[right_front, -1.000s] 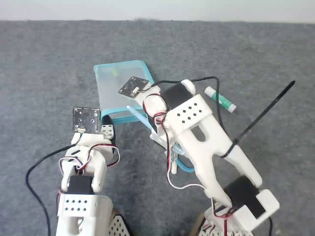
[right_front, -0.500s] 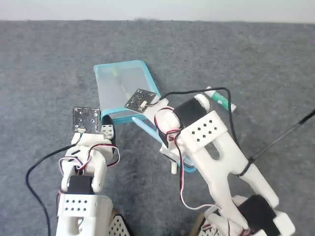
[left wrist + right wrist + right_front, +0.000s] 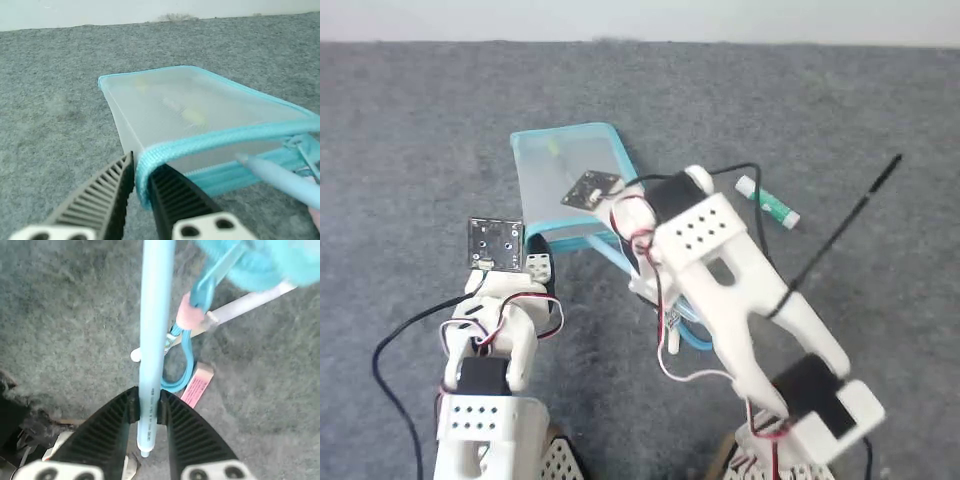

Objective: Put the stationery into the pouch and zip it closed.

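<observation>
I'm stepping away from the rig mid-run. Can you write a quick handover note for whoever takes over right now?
The left gripper is shut on the teal zip edge of the pouch, holding its mouth up.
The right gripper is shut on the light blue pen, whose tip is at the pouch mouth.
Done: something yellowish already shows through the pouch wall.
Loose on the carpet: a green-and-white stick beyond the right arm, and a white stick near the pouch mouth.
Left to do: pen in, loose items in, zip closed.
</observation>
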`<state>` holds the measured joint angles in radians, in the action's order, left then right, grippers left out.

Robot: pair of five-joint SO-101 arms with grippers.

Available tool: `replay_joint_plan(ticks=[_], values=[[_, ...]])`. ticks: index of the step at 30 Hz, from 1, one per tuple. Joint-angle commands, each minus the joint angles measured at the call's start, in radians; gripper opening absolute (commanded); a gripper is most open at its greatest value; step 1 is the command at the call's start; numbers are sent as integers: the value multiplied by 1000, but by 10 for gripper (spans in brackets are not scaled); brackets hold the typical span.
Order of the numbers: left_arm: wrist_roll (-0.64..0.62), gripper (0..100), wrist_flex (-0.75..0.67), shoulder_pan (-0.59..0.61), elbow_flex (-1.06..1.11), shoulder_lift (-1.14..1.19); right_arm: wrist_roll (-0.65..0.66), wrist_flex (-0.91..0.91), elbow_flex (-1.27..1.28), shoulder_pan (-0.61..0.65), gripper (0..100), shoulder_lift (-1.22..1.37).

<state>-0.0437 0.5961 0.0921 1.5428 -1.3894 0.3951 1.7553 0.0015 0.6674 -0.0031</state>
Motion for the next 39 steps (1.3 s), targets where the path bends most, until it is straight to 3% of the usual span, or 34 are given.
replay_joint_plan(ticks=[1,16,19,23,30,39], values=[[-12,13,-31,-6,-10,-14,-18,38,-123,7,6,30],[-12,13,-31,-8,-10,-14,-229,39,-855,2,11,449],[-12,13,-31,-8,-10,-14,-235,41,-901,4,76,464],[-12,13,-31,-8,-10,-14,-245,41,-896,-1,185,441],[-11,13,-31,-8,-10,-14,-244,45,-816,-38,177,289],[-11,13,-32,-8,-12,-14,-115,39,-229,-237,177,-67]])
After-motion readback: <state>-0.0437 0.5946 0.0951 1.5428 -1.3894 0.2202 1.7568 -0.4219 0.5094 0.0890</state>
